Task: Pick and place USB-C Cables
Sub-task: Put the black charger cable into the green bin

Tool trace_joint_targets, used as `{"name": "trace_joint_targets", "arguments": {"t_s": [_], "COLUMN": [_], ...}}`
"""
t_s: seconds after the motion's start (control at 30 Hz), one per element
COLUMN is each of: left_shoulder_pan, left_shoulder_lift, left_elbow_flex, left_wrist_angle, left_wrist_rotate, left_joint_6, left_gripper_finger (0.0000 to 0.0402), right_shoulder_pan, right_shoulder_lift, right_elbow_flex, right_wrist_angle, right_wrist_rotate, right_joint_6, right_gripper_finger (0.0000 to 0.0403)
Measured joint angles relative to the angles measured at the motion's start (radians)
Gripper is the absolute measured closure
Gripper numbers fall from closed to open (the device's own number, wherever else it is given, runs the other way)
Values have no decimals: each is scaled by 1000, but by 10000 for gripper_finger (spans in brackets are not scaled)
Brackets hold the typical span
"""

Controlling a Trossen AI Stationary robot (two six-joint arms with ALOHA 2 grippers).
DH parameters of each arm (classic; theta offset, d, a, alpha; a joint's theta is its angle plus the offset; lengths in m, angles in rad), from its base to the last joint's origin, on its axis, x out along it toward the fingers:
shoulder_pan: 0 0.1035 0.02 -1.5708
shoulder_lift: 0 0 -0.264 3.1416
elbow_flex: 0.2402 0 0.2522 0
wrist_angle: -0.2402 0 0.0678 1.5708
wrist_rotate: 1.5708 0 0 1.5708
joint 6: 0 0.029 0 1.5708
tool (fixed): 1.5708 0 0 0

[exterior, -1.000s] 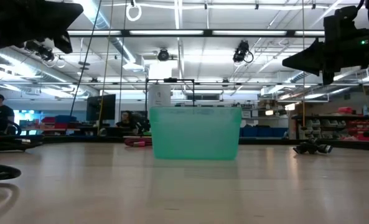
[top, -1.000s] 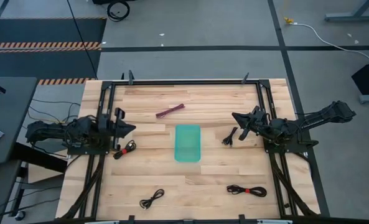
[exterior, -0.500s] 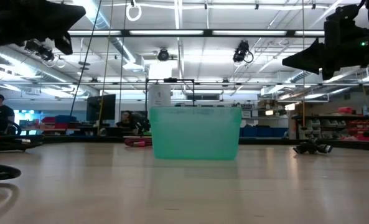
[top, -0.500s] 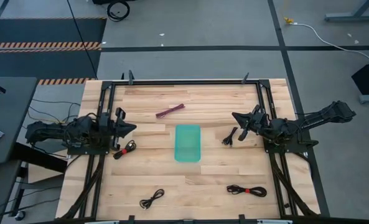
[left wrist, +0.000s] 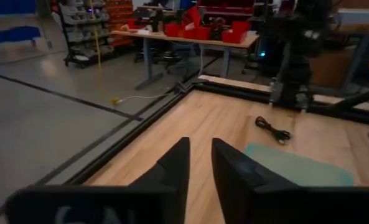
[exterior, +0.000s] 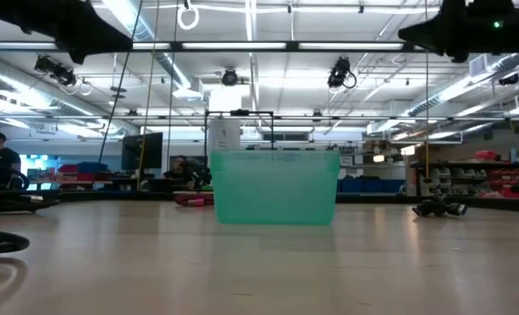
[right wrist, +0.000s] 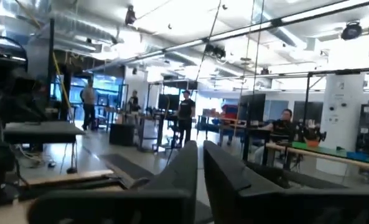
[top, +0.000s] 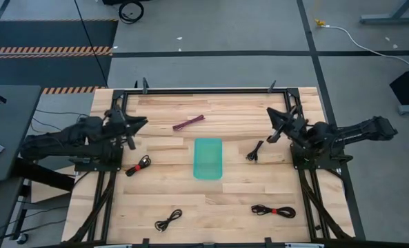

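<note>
Five cables: all lie on the table (top: pixel 238 200) around the teal tray (top: pixel 207 158); none is in it.
Maroon cable (top: pixel 188 122): beyond the tray's far end, toward the left arm's side.
Black cable with red tie (top: pixel 138 165): left of the tray, nearest the left gripper (top: pixel 139 124) but apart from it.
Black cable (top: pixel 255 151): just right of the tray, nearest the right gripper (top: pixel 275 114) but apart from it.
Near-edge cables: one black coil (top: pixel 168 220) near-left of the tray; one with red tie (top: pixel 274 211) near-right of it.
Left gripper state: fingers (left wrist: pixel 175 169) set narrow with a slim gap, holding nothing; raised above the table left of the tray.
Right gripper state: fingers (right wrist: pixel 184 169) narrow, empty; raised right of the tray, pointed at the room.
High view only: shows all five cables.
Low view only: shows the tray's (exterior: pixel 275 186) translucent wall upright on the table, and people in the room behind it.
Left wrist view only: shows the tray corner (left wrist: pixel 290 167) with the black cable (left wrist: pixel 273 129) past it.
Readable writing: none can be made out.
</note>
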Motion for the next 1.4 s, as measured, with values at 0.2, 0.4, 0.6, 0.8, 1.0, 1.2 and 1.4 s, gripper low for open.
{"name": "trace_joint_targets", "arguments": {"t_s": [0.2, 0.4, 0.6, 0.8, 1.0, 1.2, 1.4], "left_shoulder_pan": [52, 113, 126, 125, 125, 125, 125], "left_shoulder_lift": [147, 242, 290, 293, 293, 293, 293], "left_elbow_flex": [0, 1, 1, 1, 1, 1, 1], "left_wrist_angle": [128, 145, 146, 124, 96, 74, 68], "left_wrist_rotate": [0, 0, 13, 74, 79, 79, 79], "left_joint_6": [45, 55, 41, -47, -50, -50, -69], "left_gripper_finger": [251, 203, 195, 206, 211, 212, 212], "right_shoulder_pan": [-24, -64, -71, -60, -59, -35, -29], "right_shoulder_lift": [91, 274, 501, 678, 777, 850, 895], "right_elbow_flex": [221, 453, 533, 533, 533, 533, 533], "right_wrist_angle": [-439, -1085, -1484, -1565, -1558, -1554, -1553], "right_wrist_rotate": [-9, -54, -300, -396, -456, -537, -470], "right_joint_6": [139, 467, 565, 532, 461, 452, 446], "right_gripper_finger": [287, 217, 207, 219, 226, 227, 227]}}
